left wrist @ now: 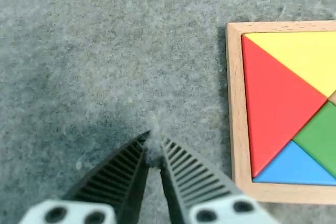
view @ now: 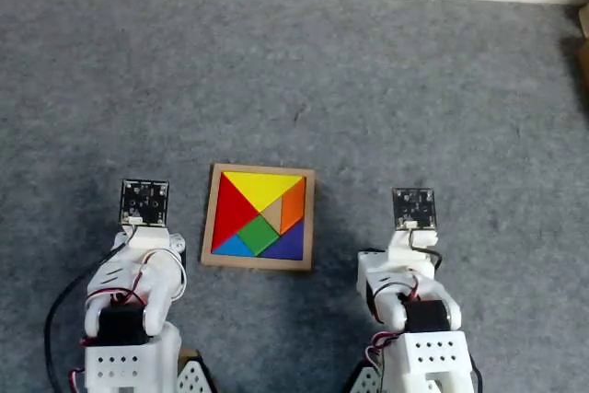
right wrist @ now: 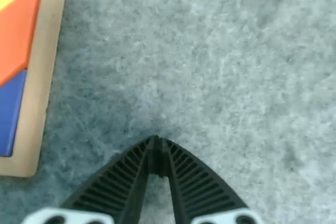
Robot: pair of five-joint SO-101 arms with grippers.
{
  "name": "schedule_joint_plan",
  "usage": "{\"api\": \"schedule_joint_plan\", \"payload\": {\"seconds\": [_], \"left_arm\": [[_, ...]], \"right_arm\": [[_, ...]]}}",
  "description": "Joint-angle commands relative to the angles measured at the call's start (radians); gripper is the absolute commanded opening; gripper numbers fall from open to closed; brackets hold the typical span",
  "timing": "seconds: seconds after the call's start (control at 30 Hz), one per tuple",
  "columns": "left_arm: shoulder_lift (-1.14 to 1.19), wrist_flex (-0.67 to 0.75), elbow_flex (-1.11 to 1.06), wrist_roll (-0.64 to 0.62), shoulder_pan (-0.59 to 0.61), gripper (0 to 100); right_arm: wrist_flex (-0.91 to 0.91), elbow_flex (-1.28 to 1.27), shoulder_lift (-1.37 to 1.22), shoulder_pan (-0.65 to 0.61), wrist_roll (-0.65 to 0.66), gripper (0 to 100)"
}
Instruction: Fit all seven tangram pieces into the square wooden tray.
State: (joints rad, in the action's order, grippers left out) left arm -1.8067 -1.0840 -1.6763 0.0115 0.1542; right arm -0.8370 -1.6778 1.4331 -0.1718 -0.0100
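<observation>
Across the middle of the grey felt desk [view: 414, 89], square wooden tray [view: 258, 264] lying flat, all seven tangram pieces [view: 260, 189] seated inside, edge to edge. Toward lower left of the high view, left jaws clenched tip to tip, grasping nothing, near the tray's left rim. Toward lower right, right jaws likewise clenched, empty, over bare felt.

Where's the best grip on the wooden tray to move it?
Take the wooden tray by its left rim, coming low from the left pincer. It lies flat on carpet with pieces filling it, so probably only the rim's outer edge offers purchase.
</observation>
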Motion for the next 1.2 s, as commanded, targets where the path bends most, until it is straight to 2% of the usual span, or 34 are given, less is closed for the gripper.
{"api": "schedule_joint_plan", "payload": {"seconds": [0.0, 0.33, 0.47, 0.63, 0.77, 1.17], "left_arm": [[0.008, -0.002, -0.021, 0.000, -0.012, 1], [0.008, -0.002, -0.021, 0.000, -0.012, 1], [0.008, -0.002, -0.021, 0.000, -0.013, 1], [0.008, -0.002, -0.021, 0.000, -0.013, 1], [0.008, -0.002, -0.021, 0.000, -0.013, 1], [0.008, -0.002, -0.021, 0.000, -0.013, 1]], "right_arm": [[0.021, -0.108, 0.013, 0.010, -0.006, 0.5], [0.021, -0.110, 0.013, 0.012, -0.008, 0.5], [0.016, -0.117, 0.134, 0.074, -0.005, 0.5], [-0.165, -0.111, 0.397, 0.119, -0.005, 0.5], [-0.418, -0.110, 0.392, 0.120, -0.008, 0.5], [-0.418, -0.110, 0.403, 0.120, -0.006, 0.5]]}}
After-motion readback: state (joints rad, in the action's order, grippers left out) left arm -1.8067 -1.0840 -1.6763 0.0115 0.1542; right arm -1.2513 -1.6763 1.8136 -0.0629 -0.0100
